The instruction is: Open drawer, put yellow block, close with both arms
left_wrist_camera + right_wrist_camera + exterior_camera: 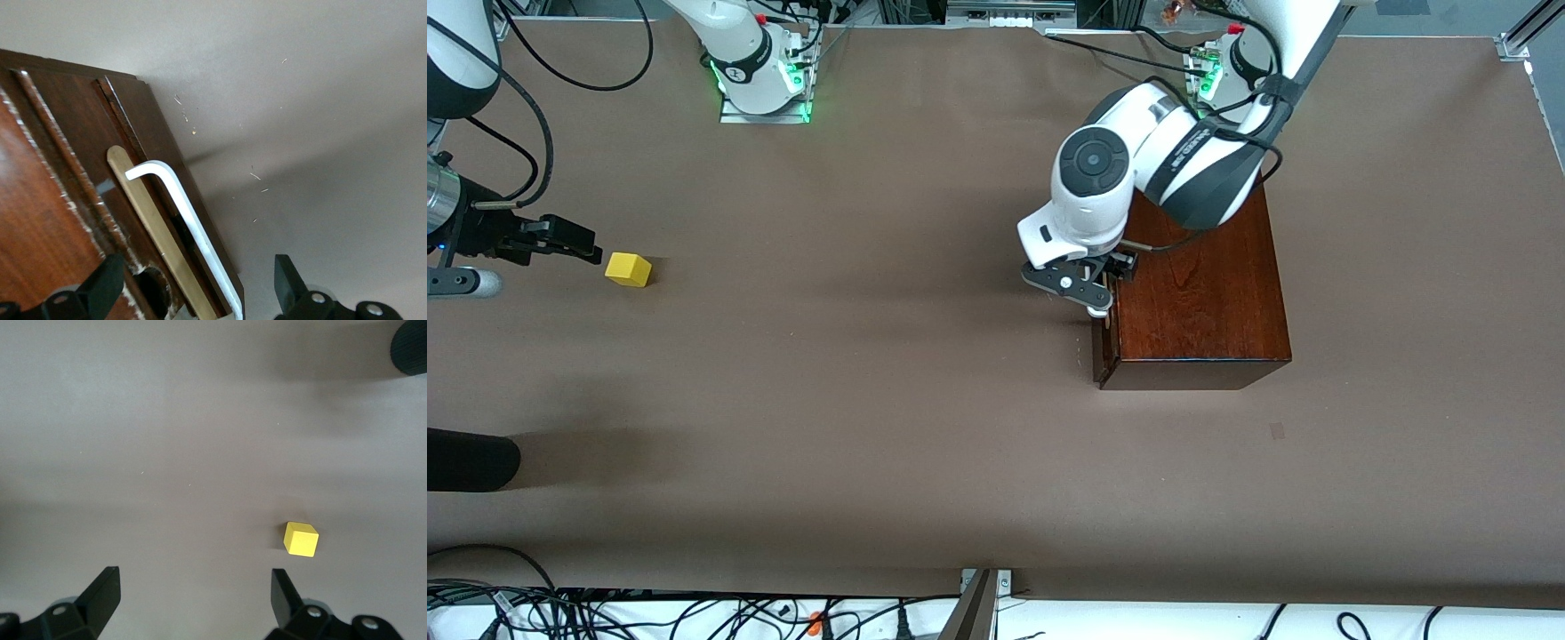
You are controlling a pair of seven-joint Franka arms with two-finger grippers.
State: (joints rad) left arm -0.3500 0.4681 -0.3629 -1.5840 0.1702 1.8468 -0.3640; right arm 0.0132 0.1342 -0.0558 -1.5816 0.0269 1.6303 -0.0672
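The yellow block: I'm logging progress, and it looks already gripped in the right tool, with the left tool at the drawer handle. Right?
Not quite. The yellow block lies free on the table, ungripped; the right tool is open above the table beside it, as the right wrist view shows. The left tool is indeed at the drawer handle.

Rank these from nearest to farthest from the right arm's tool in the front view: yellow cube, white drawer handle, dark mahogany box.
From the right tool, open above the table:
1. Small yellow cube, just beside it.
2. White U-shaped drawer handle, under the left tool.
3. Glossy dark mahogany box, at the left arm's end.
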